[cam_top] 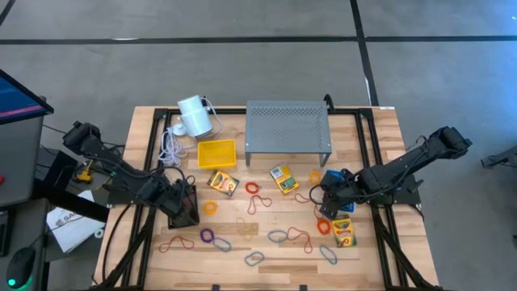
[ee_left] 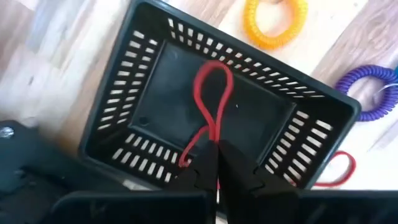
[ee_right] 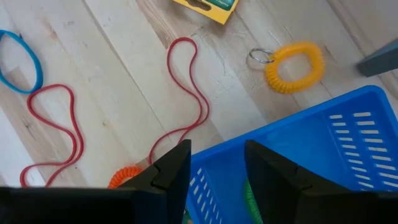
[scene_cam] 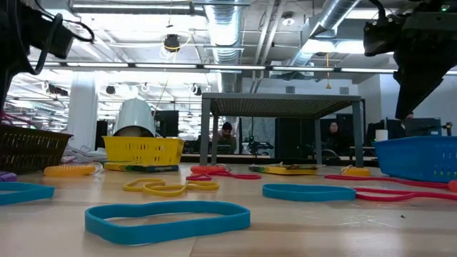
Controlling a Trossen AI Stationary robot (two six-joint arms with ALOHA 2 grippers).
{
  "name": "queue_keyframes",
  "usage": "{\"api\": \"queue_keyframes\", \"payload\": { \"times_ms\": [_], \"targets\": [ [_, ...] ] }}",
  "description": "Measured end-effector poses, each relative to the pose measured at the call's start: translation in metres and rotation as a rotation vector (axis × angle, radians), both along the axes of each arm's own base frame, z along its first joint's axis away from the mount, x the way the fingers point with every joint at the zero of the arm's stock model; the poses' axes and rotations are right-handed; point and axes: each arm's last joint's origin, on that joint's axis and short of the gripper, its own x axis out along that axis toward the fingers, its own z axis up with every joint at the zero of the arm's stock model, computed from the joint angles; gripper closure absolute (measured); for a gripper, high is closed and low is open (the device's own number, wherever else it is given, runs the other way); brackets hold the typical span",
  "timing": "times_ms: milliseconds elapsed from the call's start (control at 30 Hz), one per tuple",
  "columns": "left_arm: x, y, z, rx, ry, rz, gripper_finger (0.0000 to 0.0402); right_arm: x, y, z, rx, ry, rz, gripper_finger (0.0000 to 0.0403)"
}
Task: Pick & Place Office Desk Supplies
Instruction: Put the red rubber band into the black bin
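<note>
Left tool (ee_left: pixel 214 163) hangs over the black slotted plastic basket (ee_left: pixel 155 56), its fingers pinched together on a thin red rubber-band loop (ee_left: pixel 211 99) that dangles down to the basket's floor. That basket sits at the left side of the wooden bench (cam_top: pixel 266 242), with a yellow coiled band (ee_left: pixel 275 22) and a purple coiled band (ee_left: pixel 370 93) lying on the wood just beside it.

Right tool (ee_right: pixel 214 171) hovers with its fingers apart and nothing between them, over the near rim of a blue slotted plastic basket (ee_right: pixel 348 143) at the bench's right side. Near that basket lie a long red rubber-band loop (ee_right: pixel 186 87), a yellow coiled wrist band with a key ring (ee_right: pixel 295 65) and a blue band (ee_right: pixel 25 56).

Small yellow-green crayon boxes (cam_top: pixel 283 179) and more coloured loops are scattered across the middle of the bench, in front of the grey perforated metal shelf (cam_top: pixel 288 125).
</note>
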Motion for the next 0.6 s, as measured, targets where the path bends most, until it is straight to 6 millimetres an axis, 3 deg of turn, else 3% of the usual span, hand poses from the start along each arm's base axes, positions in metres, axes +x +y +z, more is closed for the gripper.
{"api": "queue_keyframes", "payload": {
  "times_ms": [233,600],
  "targets": [
    [0.0,-0.001,-0.014,-0.039,-0.018,-0.009,0.0401,0.0,0.0,0.0,0.0,0.0,0.0,0.0255],
    [0.001,0.0,-0.014,-0.019,-0.034,-0.01,0.04,0.0,0.0,0.0,0.0,0.0,0.0,0.0255]
  ]
}}
